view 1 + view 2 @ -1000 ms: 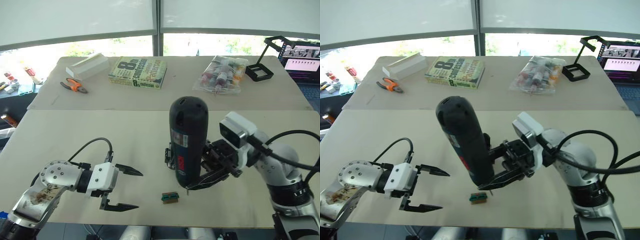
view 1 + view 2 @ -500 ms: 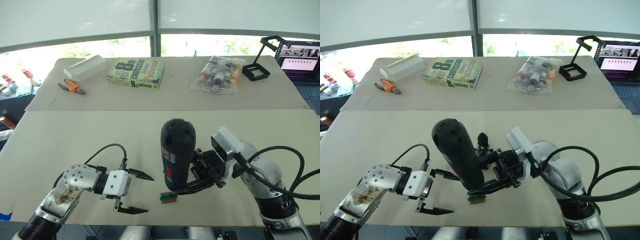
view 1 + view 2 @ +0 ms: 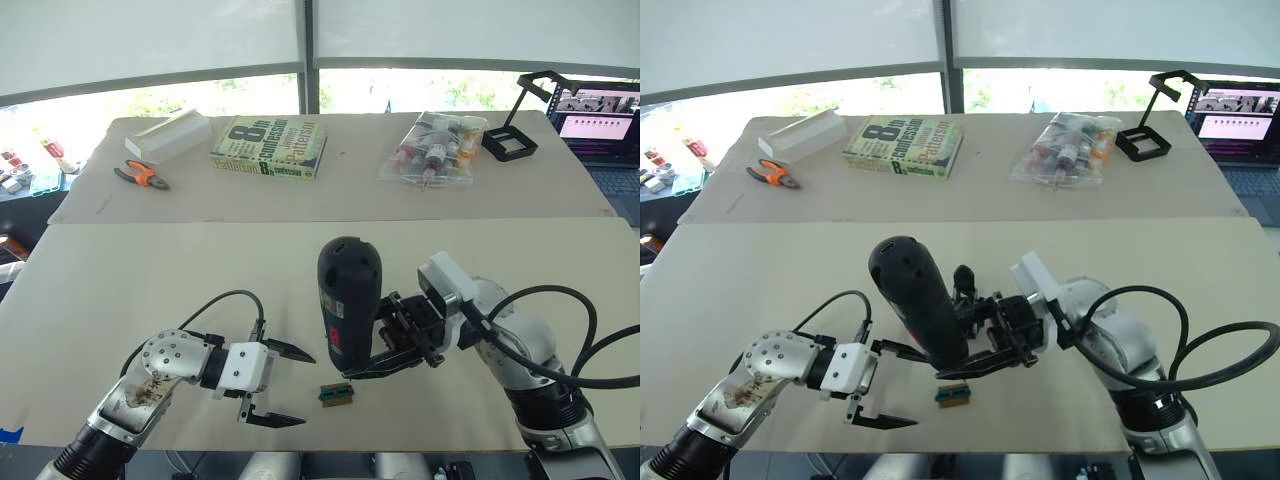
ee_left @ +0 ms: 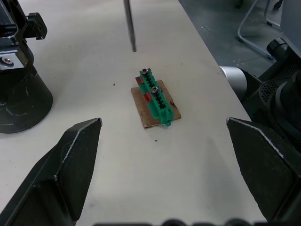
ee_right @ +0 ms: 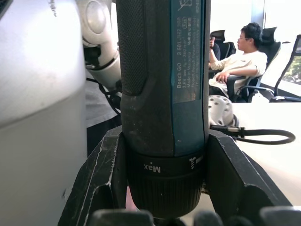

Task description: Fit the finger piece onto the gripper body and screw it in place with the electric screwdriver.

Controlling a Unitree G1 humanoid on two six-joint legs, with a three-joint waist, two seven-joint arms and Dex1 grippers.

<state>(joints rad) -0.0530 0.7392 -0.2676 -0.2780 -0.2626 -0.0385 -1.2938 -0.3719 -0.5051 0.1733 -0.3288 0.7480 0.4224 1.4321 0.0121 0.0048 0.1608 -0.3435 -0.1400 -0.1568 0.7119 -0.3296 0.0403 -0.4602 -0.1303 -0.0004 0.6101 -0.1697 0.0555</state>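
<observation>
My right gripper (image 3: 372, 354) is shut on the electric screwdriver (image 3: 345, 300), a thick black cylinder held nearly upright with its silver bit (image 4: 129, 23) pointing down, just above the table. The collar of the electric screwdriver (image 5: 164, 179) sits between the right gripper's fingers (image 5: 101, 183). Behind it stands the gripper body (image 3: 964, 284), whose round base (image 4: 19, 99) shows in the left wrist view. My left gripper (image 3: 307, 390) is open and empty, low over the table, left of a small green-and-brown block (image 3: 336, 393). The finger piece is out of view.
On the far table lie a white box (image 3: 175, 130), orange pliers (image 3: 140, 174), a book (image 3: 268, 147), a bag of bottles (image 3: 435, 148) and a black stand (image 3: 520, 140). A laptop (image 3: 600, 110) is far right. A person (image 5: 235, 61) sits beyond. The table's front edge is close.
The screwdriver has come down toward the table and the block over the last second. My left gripper has moved right, closer to the block, and stays open.
</observation>
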